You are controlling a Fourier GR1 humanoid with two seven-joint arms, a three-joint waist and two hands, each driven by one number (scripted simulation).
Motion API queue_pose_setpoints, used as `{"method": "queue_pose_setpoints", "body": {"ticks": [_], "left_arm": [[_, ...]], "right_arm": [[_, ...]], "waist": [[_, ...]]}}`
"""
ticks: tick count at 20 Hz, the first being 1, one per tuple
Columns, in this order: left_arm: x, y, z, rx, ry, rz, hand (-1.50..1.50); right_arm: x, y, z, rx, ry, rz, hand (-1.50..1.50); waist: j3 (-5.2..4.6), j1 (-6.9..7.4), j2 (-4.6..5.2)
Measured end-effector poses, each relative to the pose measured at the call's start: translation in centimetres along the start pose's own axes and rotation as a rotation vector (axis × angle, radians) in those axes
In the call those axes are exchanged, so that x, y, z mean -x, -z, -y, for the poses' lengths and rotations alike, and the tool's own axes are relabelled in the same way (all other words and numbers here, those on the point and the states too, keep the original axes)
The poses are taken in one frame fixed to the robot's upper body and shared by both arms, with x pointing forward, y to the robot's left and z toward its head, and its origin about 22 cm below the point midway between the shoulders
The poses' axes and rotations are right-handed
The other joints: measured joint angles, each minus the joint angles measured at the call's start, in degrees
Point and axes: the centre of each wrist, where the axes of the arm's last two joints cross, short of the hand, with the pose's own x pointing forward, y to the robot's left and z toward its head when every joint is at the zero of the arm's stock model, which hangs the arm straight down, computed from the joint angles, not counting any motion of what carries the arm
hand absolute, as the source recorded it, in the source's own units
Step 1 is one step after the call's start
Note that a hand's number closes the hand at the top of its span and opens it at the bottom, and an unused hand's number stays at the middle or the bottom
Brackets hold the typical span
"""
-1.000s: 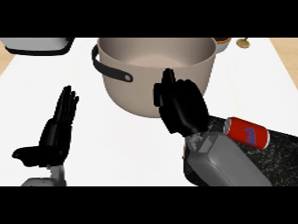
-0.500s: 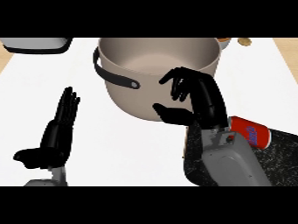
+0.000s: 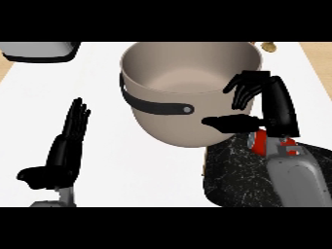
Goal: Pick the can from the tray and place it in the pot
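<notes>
Can (image 3: 257, 141): sits on the tray (image 3: 230, 180), at its far edge, just beside the pot (image 3: 168, 129). Shows only as red patches on either side of the right wrist; remainder hidden by the right forearm (image 3: 292, 181). Long axis and pointing direction: cannot tell.

Right hand (image 3: 275, 104): hangs above the can, in front of the pot's right wall. Fingers (image 3: 246, 87) curled inward toward the palm, tips level with the upper part of the pot. Thumb (image 3: 227, 123) stretched leftward across the lower pot wall. Nothing visible between thumb and fingers except the pot behind; no hold on the can. Contact with the pot: cannot tell.

Left hand (image 3: 66, 146): rests over the desk (image 3: 125, 175) at the view's left, fingers straight and pointing away from the robot, thumb out to the side, holding nothing, well apart from pot and tray.

Pot: stands upright on the desk at centre, mouth up, black handle (image 3: 157, 104) on its near-left wall.

Tray: dark, speckled, lies on the desk at lower right, its far edge meeting the pot's base.
</notes>
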Motion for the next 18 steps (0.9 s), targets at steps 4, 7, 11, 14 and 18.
{"method": "queue_pose_setpoints", "body": {"ticks": [4, 7, 11, 14, 18], "left_arm": [[0.0, 0.3, 0.0, 0.000, 0.002, -0.002, 0.00], [0.1, 0.3, -0.1, 0.007, 0.001, -0.002, 0.00], [-0.3, 0.3, -0.2, 0.004, 0.008, 0.001, 0.00], [0.2, 0.0, -0.1, 0.004, 0.008, -0.003, 0.00], [0.3, 0.0, -0.3, -0.002, 0.008, -0.008, 0.00]], "right_arm": [[2.0, 0.2, 3.3, 0.027, -0.002, 0.002, -1.50], [3.5, 0.5, 5.6, 0.044, -0.023, -0.020, -1.50], [6.1, 0.9, 9.2, 0.074, -0.056, -0.056, -1.50], [7.6, 1.3, 11.4, 0.123, -0.051, -0.080, -1.50], [9.2, 3.0, 13.0, 0.196, -0.042, -0.128, -1.50]], "waist": [[0.07, -0.37, 0.19], [0.13, -0.52, 0.33], [0.31, -0.60, 0.76], [0.45, -0.74, 1.29], [0.67, -0.43, 2.25]]}}
